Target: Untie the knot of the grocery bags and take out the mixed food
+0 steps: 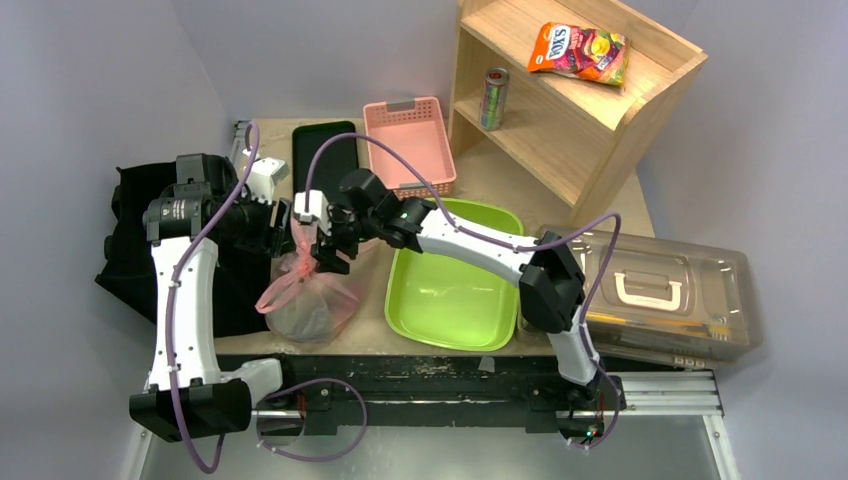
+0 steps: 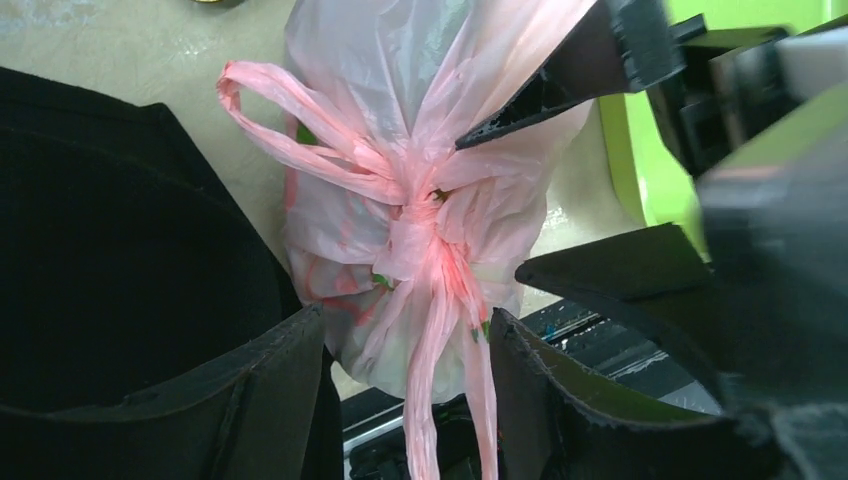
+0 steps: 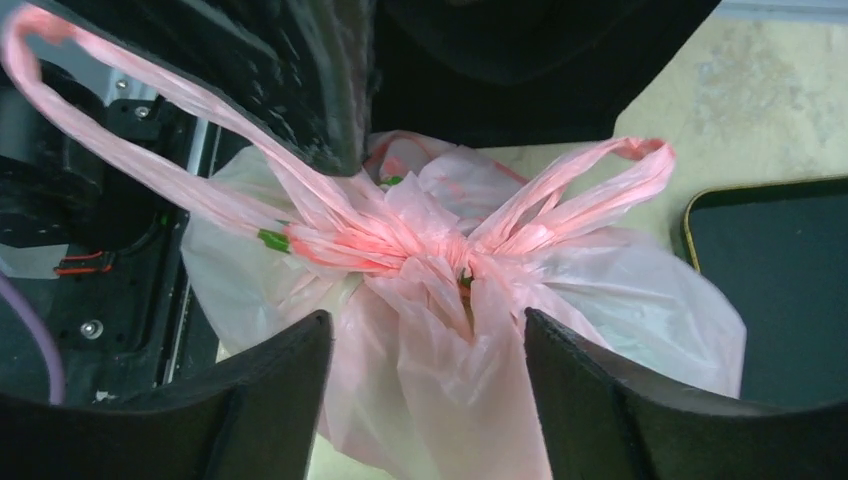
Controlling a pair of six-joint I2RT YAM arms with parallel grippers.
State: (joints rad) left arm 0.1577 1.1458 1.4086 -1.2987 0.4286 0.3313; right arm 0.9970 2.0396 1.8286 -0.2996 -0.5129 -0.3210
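The tabletop [image 1: 490,175] carries a green tub [image 1: 450,290] at the middle of its near edge. The pink bag [image 1: 312,300] sits just beside the tub, toward the near left corner, against a black cloth [image 1: 130,230].

Both arms lean in over the bag. The left arm rises from the near left corner and bends across at the wrist, so its pincer [image 1: 290,232] comes at the bag from the left edge. The right arm stretches low over the tub from the near right side, and its pincer [image 1: 325,248] meets the other right above the bag.

The bag is tied shut. The food is inside it and I cannot make it out through the film, only a few green flecks.

The left pincer [image 2: 405,330] is spread apart, with the two hanging tails [image 2: 440,385] running down between its fingers. The right pincer [image 3: 428,325] is also spread, straddling the puffed film just under the knot [image 3: 430,240].

The step in hand looks like loosening that knot [image 2: 415,215]. It would go best if one pincer pins the neck below the knot while the other takes a single tail close to it and draws it back through. Pulling a loop [image 3: 590,180] outward would probably only tighten it, and the thin film could tear.
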